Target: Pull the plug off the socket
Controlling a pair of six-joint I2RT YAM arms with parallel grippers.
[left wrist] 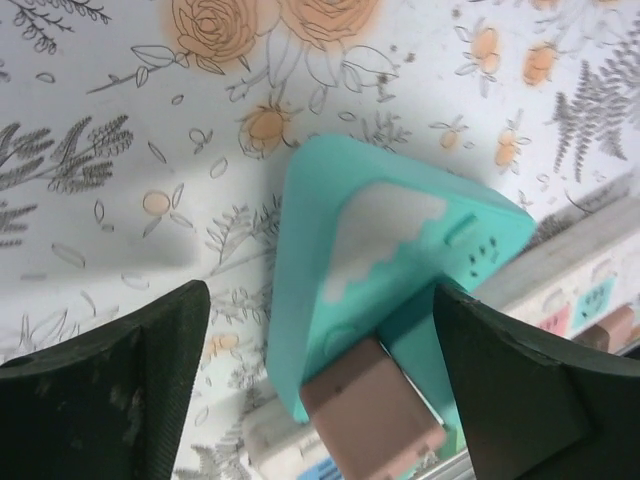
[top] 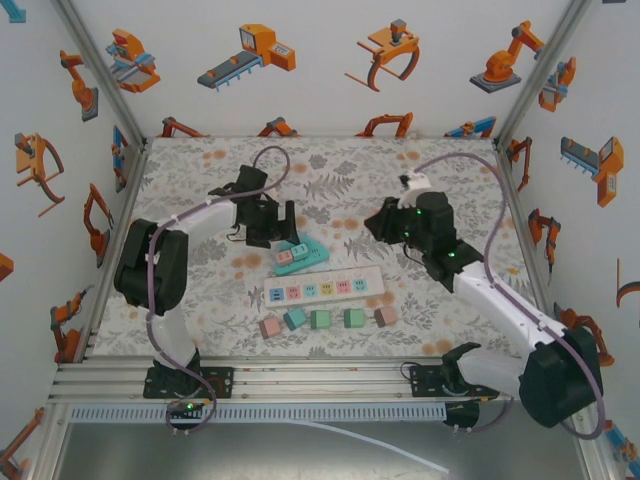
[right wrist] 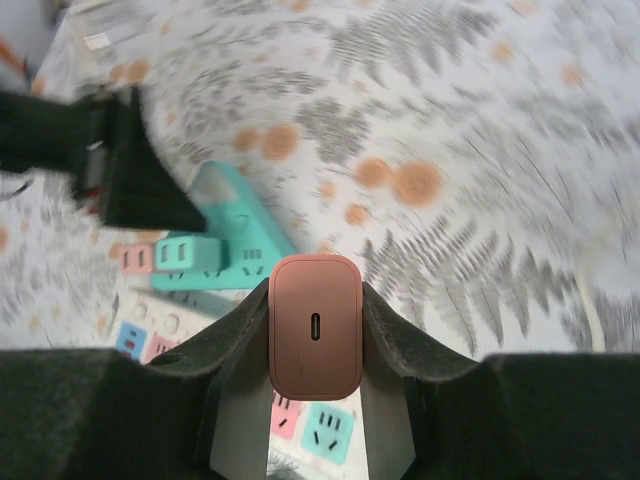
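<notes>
Pink plug (right wrist: 315,335), seemingly light and rigid, sat clamped by its sides in the right claw (right wrist: 315,305); left claw (left wrist: 320,340) gaped over socket (left wrist: 380,250).

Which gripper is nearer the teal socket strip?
Left. The left gripper hangs open just over the teal socket strip; the right gripper sits off to its right, holding a pink plug.

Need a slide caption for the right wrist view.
Right hand grips a pink plug, with the teal socket strip on the floral table beyond.
</notes>
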